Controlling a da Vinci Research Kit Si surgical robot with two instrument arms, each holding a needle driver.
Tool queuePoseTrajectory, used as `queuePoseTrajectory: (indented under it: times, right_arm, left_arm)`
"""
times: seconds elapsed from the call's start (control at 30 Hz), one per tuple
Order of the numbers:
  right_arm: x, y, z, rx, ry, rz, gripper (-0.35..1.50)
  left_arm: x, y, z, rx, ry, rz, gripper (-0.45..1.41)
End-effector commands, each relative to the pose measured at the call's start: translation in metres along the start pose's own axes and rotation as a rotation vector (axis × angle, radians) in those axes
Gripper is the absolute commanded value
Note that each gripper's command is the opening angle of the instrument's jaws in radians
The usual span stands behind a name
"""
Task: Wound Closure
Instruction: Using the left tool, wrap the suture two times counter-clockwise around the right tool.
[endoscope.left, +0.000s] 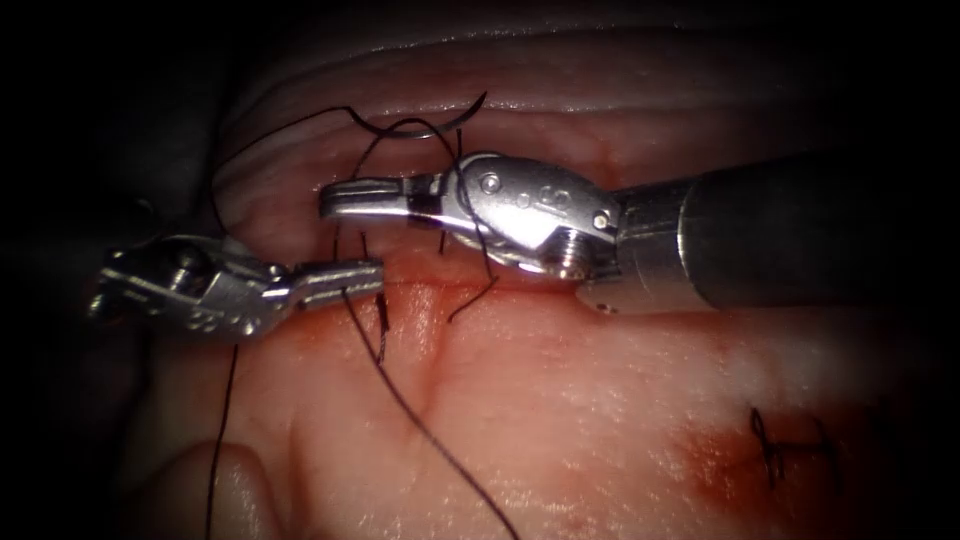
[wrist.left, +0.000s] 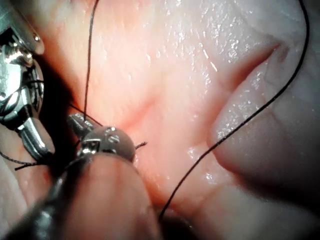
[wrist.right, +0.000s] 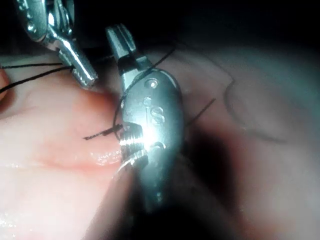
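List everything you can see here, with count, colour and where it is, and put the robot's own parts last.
tissue: one, pink and pale, under both tools.
cut: one, dark red line across the tissue, between the two tool tips.
thread: black, loops around the right tool's jaws, one strand runs from the left tool's tip down across the tissue.
needle: one, dark curved, above the right tool, lying on the tissue; neither tool holds it.
cut ends: short black stubs at the cut.
older stitch: black, on the tissue's lower right.
red fluid: smear around the older stitch and along the cut.
left tool: one, silver, jaws shut on the thread.
right tool: one, silver, jaws shut, thread wound around them.
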Motion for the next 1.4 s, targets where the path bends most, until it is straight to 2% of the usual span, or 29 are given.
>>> queuePoseTrajectory:
  times: [0.03,0.1,0.13,0.2,0.3,0.47,0.57,0.7,0.93,1.1,1.23,1.27,1.37,1.4]
  right_arm:
    - [-0.0005,0.0003,0.0009,-0.013,-0.001,-0.007,0.61]
    - [-0.0006,0.0005,0.0011,-0.035,-0.01,-0.009,0.98]
    - [-0.0008,0.0006,0.0011,-0.047,-0.015,-0.012,1.1]
    - [-0.001,0.0007,0.0011,-0.059,-0.021,-0.015,1.15]
    - [-0.0015,0.001,0.0009,-0.08,-0.058,-0.023,1.15]
    - [-0.0026,0.0012,0.0001,-0.092,-0.136,-0.061,0.98]
    - [-0.0036,0.001,-0.0006,-0.085,-0.192,-0.09,0.98]
    - [-0.0052,0.0004,-0.0016,-0.064,-0.273,-0.115,1.0]
    - [-0.0075,-0.0004,-0.0027,-0.037,-0.282,-0.151,1.08]
    - [-0.0092,-0.0018,-0.0024,0.037,-0.29,-0.126,1.05]
    - [-0.0094,-0.0028,-0.0023,0.1,-0.274,-0.092,1.05]
    - [-0.0093,-0.0029,-0.0023,0.11,-0.271,-0.079,1.03]
    - [-0.0091,-0.0034,-0.0022,0.151,-0.257,-0.053,0.83]
    - [-0.0089,-0.0036,-0.0022,0.165,-0.252,-0.052,0.71]
  left_arm:
    - [0.0002,0.0003,0.0008,0.003,0.007,0.004,-0.45]
    - [0.001,0.0003,0.0009,0.001,0.011,0.004,-0.45]
    - [0.0015,0.0001,0.0009,0.001,0.015,0.003,-0.45]
    - [0.0022,-0.0001,0.0007,0.001,0.02,0.002,-0.45]
    - [0.0034,-0.0005,0.0003,0.0,0.028,0.0,-0.45]
    - [0.0051,-0.0014,-0.0003,-0.002,0.038,0.01,-0.45]
    - [0.0056,-0.0023,-0.0009,-0.005,0.046,0.014,-0.45]
    - [0.0057,-0.0042,-0.0018,0.033,0.081,-0.003,-0.45]
    - [0.0029,-0.0073,-0.0029,0.136,0.153,-0.075,-0.45]
    - [0.0004,-0.0079,-0.0014,0.134,0.25,-0.167,-0.45]
    - [-0.0013,-0.0077,0.0003,0.081,0.311,-0.226,-0.45]
    - [-0.0017,-0.0076,0.0007,0.066,0.32,-0.228,-0.45]
    - [-0.0033,-0.0073,0.002,0.048,0.348,-0.259,-0.45]
    - [-0.004,-0.0072,0.0023,0.044,0.357,-0.267,-0.45]
